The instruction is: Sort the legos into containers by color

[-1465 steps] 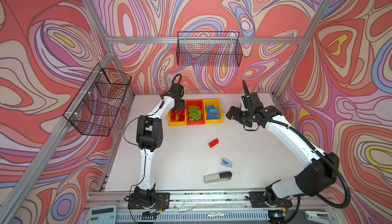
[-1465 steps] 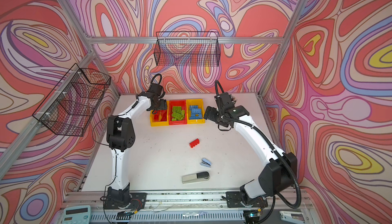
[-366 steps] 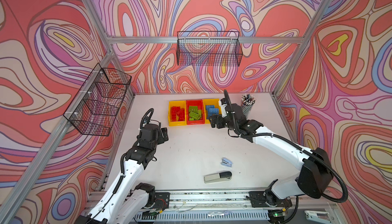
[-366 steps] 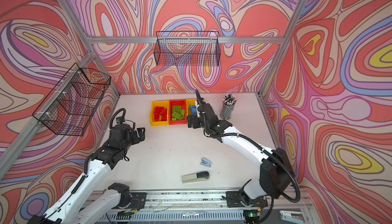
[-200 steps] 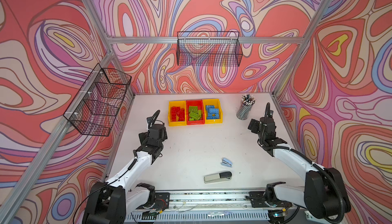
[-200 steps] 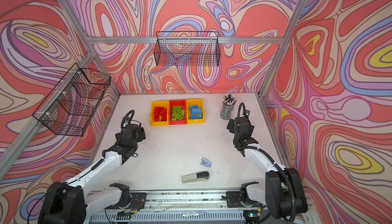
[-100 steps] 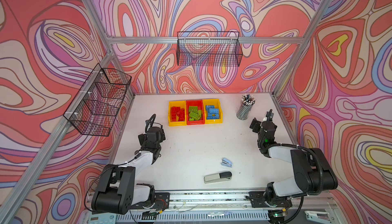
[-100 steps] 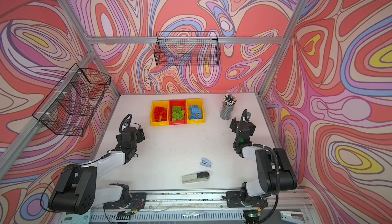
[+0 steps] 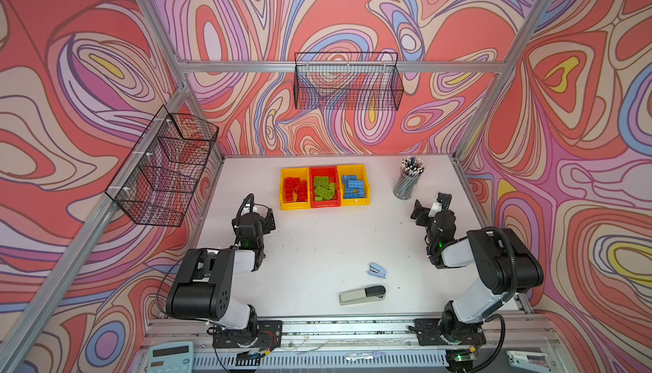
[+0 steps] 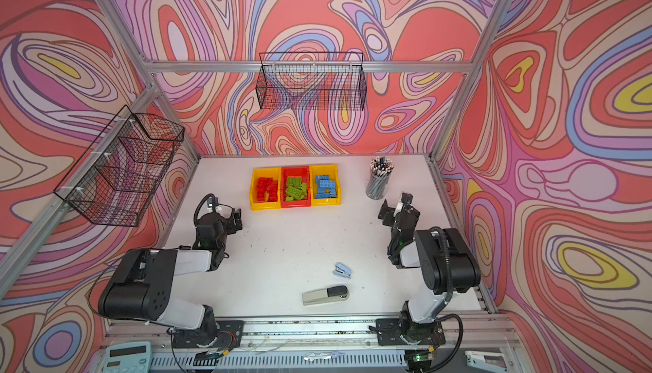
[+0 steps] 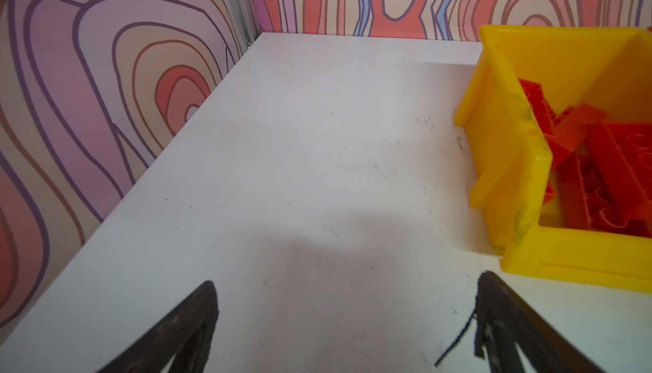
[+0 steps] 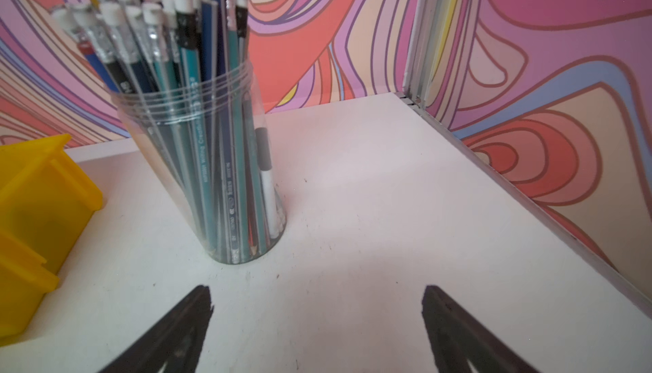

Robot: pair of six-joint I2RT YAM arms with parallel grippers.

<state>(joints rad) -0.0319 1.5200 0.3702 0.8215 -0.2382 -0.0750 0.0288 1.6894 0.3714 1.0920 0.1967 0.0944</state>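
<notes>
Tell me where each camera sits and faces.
Top views: high over the front, looking down at the white table, the joined yellow-red-yellow plastic bins of studded bricks; both arms, left claw, right claw.
Left wrist: behind the open left claw, facing the yellow end bin of red bricks; only black fingertips.
Right wrist: behind the open right claw, facing the clear plastic cup of pencils; only fingertips.
Shared: top views show that bin and cup.

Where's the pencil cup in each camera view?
In a top view: pencil cup stands back right, right of the yellow bin holding blue legos.
In a top view: same place, same bin.
Left wrist: not in it.
Right wrist: close up.
Shared landmark: that yellow bin.
</notes>
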